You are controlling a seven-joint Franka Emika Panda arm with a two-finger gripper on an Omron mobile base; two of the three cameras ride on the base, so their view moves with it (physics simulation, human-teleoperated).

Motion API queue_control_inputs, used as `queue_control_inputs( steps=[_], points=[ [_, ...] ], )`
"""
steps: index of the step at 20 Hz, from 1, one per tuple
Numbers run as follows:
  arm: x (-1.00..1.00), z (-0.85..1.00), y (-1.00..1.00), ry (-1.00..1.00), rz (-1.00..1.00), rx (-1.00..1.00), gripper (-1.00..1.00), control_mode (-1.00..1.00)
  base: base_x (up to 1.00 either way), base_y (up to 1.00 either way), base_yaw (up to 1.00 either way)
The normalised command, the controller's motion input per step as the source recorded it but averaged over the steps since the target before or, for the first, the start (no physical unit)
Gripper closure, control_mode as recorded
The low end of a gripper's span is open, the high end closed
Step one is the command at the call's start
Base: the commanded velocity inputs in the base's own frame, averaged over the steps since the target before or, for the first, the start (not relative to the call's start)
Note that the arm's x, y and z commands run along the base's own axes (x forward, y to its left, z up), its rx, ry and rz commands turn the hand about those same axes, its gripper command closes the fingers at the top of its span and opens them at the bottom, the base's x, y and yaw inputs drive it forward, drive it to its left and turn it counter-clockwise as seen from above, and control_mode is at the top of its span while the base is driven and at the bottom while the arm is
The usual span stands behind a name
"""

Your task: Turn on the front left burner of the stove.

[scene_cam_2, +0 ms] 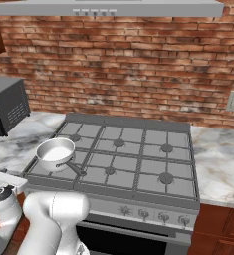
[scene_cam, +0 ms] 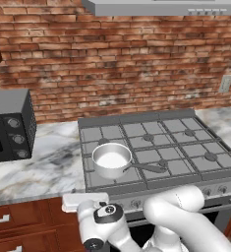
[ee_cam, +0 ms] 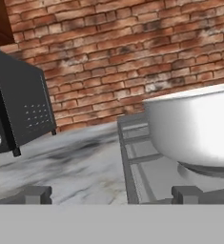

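At the stove's (scene_cam: pixel 156 147) front left corner, the left base view shows a saucepan (scene_cam: pixel 111 160) covering the front left burner. The right base view shows four knobs (scene_cam_2: pixel 153 215). The hand view shows gripper (ee_cam: pixel 112 194) tips wide apart, microwave (ee_cam: pixel 15 109) left.

We're in a home kitchen, rendered. A wide grey gas stove (scene_cam: pixel 156 147) with six burners and a row of knobs (scene_cam_2: pixel 153 215) is the centrepiece. Above it hangs a grey range hood (scene_cam_2: pixel 108 7); behind it runs a red brick wall (scene_cam: pixel 117 64). Marble countertop (scene_cam: pixel 43 167) flanks it on both sides, a black microwave (scene_cam: pixel 9 125) to its left. A steel saucepan (scene_cam: pixel 112 160) sits on it. Reddish wood cabinets (scene_cam: pixel 23 221) lie below.
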Motion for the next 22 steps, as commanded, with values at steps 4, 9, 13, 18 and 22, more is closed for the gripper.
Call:
queue_control_inputs(
  steps=[4, 9, 13, 18, 22],
  points=[
    [0.0, -0.16, 0.19, 0.0, -0.01, 0.0, -1.0, -1.0, 0.0, 0.0, 0.0],
    [0.0, -0.06, 0.0, 0.0, 0.0, 0.0, -1.0, -1.0, 0.0, 0.0, 0.0],
    [0.0, -0.27, 0.0, 0.0, 0.0, 0.0, -1.0, -1.0, 0.0, 0.0, 0.0],
    [0.01, -0.51, -0.04, 0.0, 0.0, 0.0, -1.0, -1.0, 0.0, 0.0, 0.0],
    [0.01, -0.51, -0.09, 0.0, 0.0, 0.01, -1.0, -1.0, 0.0, 0.0, 0.0]
  ],
)
